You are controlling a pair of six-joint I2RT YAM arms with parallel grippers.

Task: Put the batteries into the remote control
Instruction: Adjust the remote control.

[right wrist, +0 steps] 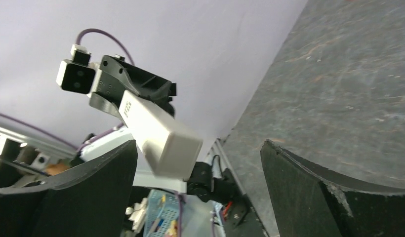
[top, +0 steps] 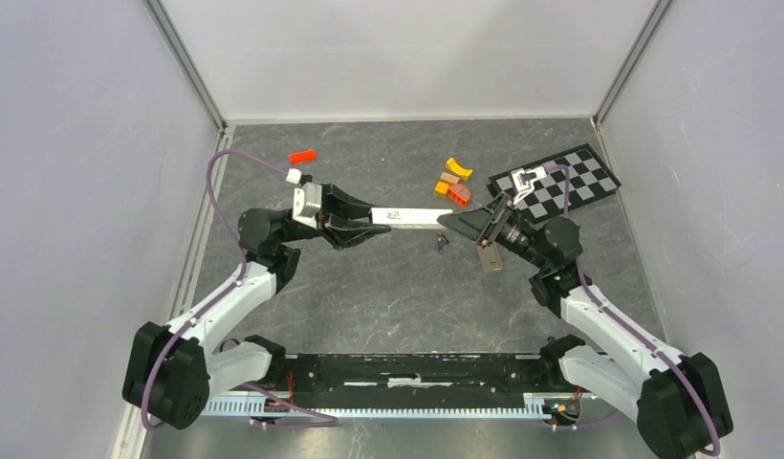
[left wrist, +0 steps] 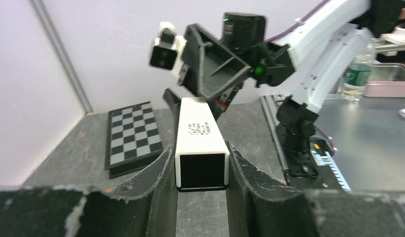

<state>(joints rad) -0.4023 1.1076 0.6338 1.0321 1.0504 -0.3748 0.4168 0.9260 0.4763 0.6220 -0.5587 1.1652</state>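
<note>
- Left pincer: clamped on a white bar near its black end. The bar is off the table and sticks straight out ahead of the fingers, toward the right pincer.
- Right pincer: jaws wide, holding nothing. The bar's free end sits at its mouth, close to one finger and well off the other.
- Batteries: tiny dark cylinders on the table, just below the gap between the two pincers' tips. Too small to count.
- Remote: probably the grey-tan piece beside the right pincer's wrist, behind its fingers. It is part hidden with no buttons in view, so I'm not sure.
- Step, my read: the right pincer is lined up on the bar end. No battery is picked and nothing is loaded, so the task is early.
- To do it well: centre the bar end between the right fingers before closing. Hold the left grip firm and level until the right one bites.
- For the batteries: narrow the jaws first, come straight down, grip across one cylinder and take one at a time.
- Risk: they likely roll. A low-swung bar or finger could scatter them.
</note>
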